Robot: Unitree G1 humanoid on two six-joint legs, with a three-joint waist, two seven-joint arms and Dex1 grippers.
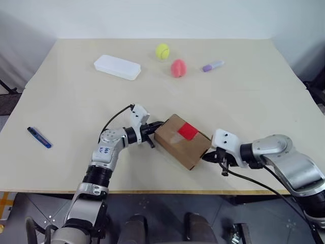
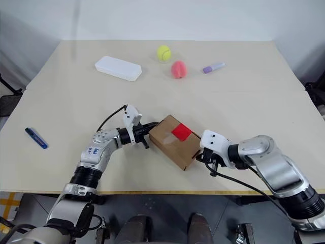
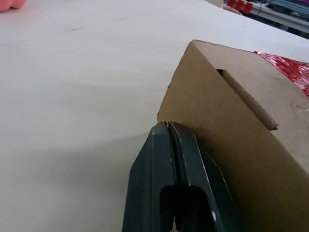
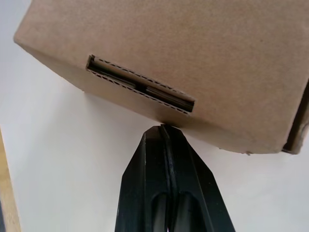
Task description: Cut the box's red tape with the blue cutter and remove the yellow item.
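The brown cardboard box (image 1: 182, 141) lies near the table's front edge, its red tape (image 1: 187, 131) facing up. My left gripper (image 1: 152, 133) is shut, its tips pressed against the box's left end (image 3: 166, 124). On the other side my right gripper (image 1: 207, 156) is also shut, tips touching the box's lower right end (image 4: 164, 126). Neither holds anything. The blue cutter (image 1: 39, 137) lies alone at the far left of the table. The yellow item is at the back of the table.
At the back of the table sit a flat white case (image 1: 117, 67), a yellow-green tennis ball (image 1: 162, 51), a pink peach-like object (image 1: 178, 67) and a short lavender marker (image 1: 213, 66). The front table edge (image 1: 167, 191) runs just below the box.
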